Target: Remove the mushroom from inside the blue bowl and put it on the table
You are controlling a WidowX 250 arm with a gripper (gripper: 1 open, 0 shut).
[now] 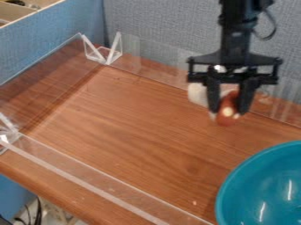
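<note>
Gripper (233,98) grips mushroom (227,109), seemingly above table (106,123).

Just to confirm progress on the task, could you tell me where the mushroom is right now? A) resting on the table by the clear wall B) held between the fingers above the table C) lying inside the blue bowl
B: the mushroom sits between the gripper fingers, lifted above the table and clear of the blue bowl.

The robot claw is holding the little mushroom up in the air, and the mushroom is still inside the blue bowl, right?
Not quite. The gripper does hold the mushroom up in the air, but the camera view shows it outside the blue bowl, above the table. The bowl sits apart in the near right corner.
</note>
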